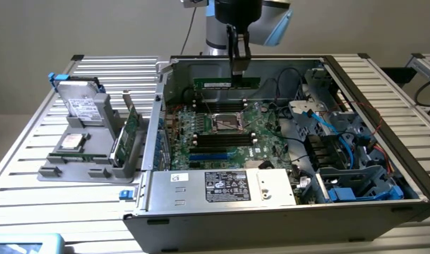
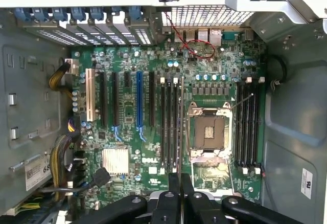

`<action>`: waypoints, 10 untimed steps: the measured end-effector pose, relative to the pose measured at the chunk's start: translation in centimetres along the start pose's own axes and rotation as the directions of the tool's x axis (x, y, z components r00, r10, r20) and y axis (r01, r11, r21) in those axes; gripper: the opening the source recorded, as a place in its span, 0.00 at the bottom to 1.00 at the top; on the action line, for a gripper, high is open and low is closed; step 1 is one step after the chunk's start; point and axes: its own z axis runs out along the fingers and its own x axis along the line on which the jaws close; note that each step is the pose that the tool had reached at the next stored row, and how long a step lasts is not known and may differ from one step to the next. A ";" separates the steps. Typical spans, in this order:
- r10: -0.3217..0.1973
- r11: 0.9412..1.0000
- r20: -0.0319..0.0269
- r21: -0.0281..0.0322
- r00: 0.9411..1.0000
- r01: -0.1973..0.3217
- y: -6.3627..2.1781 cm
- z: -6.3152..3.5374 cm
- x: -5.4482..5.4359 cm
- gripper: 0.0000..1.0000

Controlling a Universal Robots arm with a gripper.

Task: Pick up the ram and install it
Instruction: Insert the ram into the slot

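Note:
The ram (image 1: 222, 83) is a long dark-green stick with a white label, hanging level over the back of the open computer case (image 1: 384, 106). My gripper (image 1: 238, 74) is shut on its upper edge, toward the end on the exterior view's right. In the wrist view the ram (image 2: 182, 127) appears edge-on as a thin strip running out from my gripper (image 2: 180, 183). It hangs over the motherboard (image 2: 133, 183), lined up along the black memory slots (image 2: 168, 127) beside the CPU socket (image 2: 208, 132). A second bank of memory slots (image 2: 248, 121) lies on the socket's other side.
A grey tray (image 1: 73, 172) on the exterior view's left holds hard drives (image 1: 83, 103) and an upright green expansion card (image 1: 130, 129). The power supply (image 1: 225, 186) sits at the case's front. Blue cables and drive cages (image 1: 341, 153) crowd the case's right side.

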 end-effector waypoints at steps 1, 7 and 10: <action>0.000 1.000 0.000 0.000 1.000 0.000 0.01 0.19 0.0 0.13; -0.001 1.000 -0.009 0.000 1.000 0.001 0.08 1.10 0.0 0.13; -0.001 1.000 -0.015 0.000 1.000 0.001 0.10 1.43 0.0 0.13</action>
